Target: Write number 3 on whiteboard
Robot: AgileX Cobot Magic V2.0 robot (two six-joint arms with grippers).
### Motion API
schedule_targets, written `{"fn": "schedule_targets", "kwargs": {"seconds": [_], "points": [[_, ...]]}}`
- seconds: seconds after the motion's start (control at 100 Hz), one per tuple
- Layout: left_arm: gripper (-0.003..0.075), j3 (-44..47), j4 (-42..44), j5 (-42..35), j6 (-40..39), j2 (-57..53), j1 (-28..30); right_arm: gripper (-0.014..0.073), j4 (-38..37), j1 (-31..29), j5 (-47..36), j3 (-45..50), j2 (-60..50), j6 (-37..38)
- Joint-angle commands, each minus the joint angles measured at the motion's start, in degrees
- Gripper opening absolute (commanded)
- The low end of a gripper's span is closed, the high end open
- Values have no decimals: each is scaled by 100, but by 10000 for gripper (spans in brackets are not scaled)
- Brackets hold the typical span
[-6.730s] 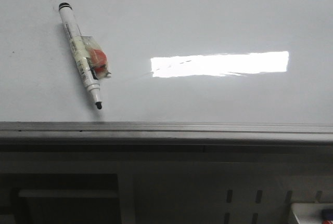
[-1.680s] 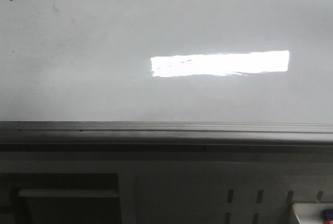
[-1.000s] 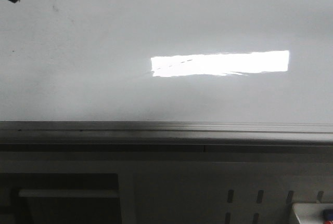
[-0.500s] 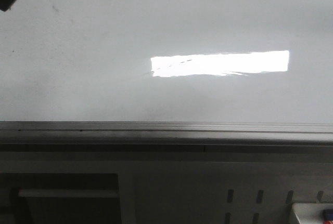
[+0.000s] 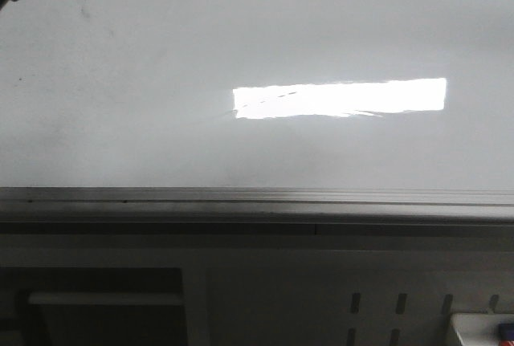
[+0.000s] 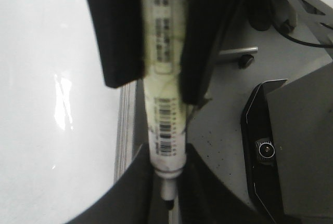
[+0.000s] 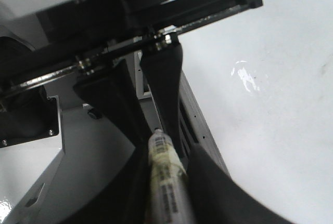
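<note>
Both grippers on the marker (image 6: 165, 125): left gripper (image 6: 166, 203) and right gripper (image 7: 162, 182) jaws clamped on its labelled cylindrical barrel, beside the glossy whiteboard (image 5: 161, 81) rail.

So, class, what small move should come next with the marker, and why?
Probably the left gripper should let go. Both grippers seem to pinch the marker, the right gripper on its barrel, and the whiteboard shows no strokes yet, so one arm needs the pen alone to write.

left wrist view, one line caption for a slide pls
Marker held by both grippers, tip down beside the whiteboard rail during a hand-over.
</note>
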Motion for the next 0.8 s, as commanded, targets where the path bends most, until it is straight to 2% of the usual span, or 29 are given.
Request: {"fn": "schedule_targets", "kwargs": {"seconds": [0.0, 0.09, 0.15, 0.24, 0.36, 0.45, 0.55, 0.7, 0.79], "points": [[223, -250, -370, -529, -260, -149, -42, -63, 290, -67, -379, -205, -98, -12], [419, -250, -370, -554, -367, -322, -42, -63, 290, -281, -342, -205, -98, -12], [466, -250, -370, -554, -389, -462, -31, -63, 242, -444, -296, -205, -98, -12], [452, -250, -326, -554, -415, -742, 23, -63, -43, -721, -226, -205, -136, -12], [402, -250, -27, -554, -1025, -1256, 230, -64, -246, -1263, -185, -205, -174, -12], [334, -148, 467, -584, -1582, -1698, 468, -64, -246, -1661, -185, -205, -164, -12], [202, 155, 826, -886, -2032, -2319, 754, -64, -246, -1952, -225, -205, -139, -12], [-18, 696, 869, -1413, -2586, -3108, 1012, -64, -246, -2172, -480, -205, -139, -12], [-20, 1038, 869, -1714, -3022, -3457, 1124, -64, -246, -2306, -514, -205, -74, -12]]}}
